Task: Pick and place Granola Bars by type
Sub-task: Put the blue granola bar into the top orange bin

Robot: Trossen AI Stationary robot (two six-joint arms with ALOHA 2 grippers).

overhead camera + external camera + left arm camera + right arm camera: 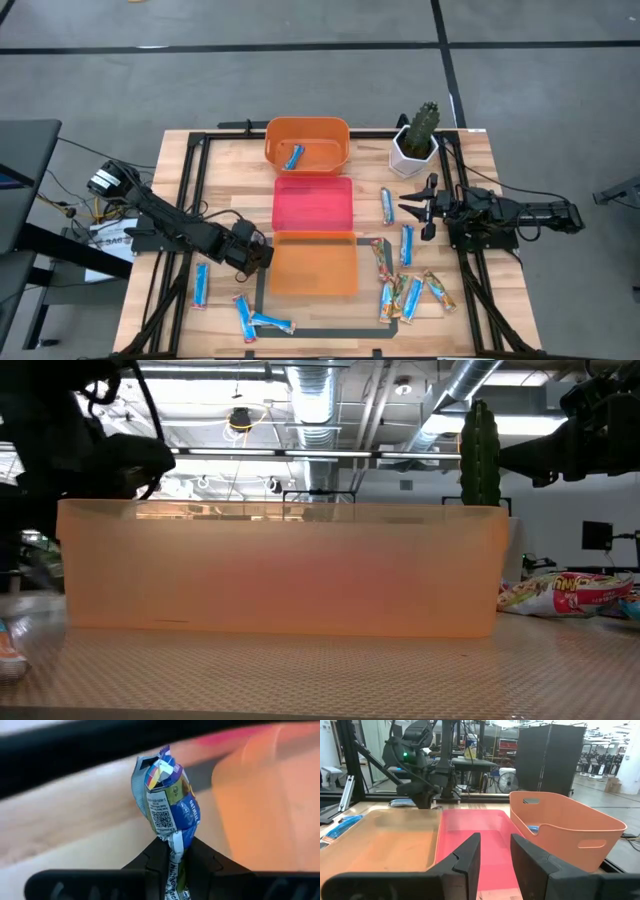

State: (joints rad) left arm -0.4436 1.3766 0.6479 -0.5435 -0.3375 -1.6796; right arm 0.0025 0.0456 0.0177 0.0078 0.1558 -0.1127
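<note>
Your left gripper sits at the left edge of the near orange tray, fingers pinched tight on a blue-and-white granola bar that stands up from the tips. Your right gripper hangs near the table's right edge beside the potted cactus, fingers parted and empty. One blue bar lies in the far orange bin; the pink tray lies between.

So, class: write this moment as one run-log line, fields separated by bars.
left gripper: shut on blue-and-white bar, beside near orange tray | right gripper: open, empty, right of pink tray
</note>
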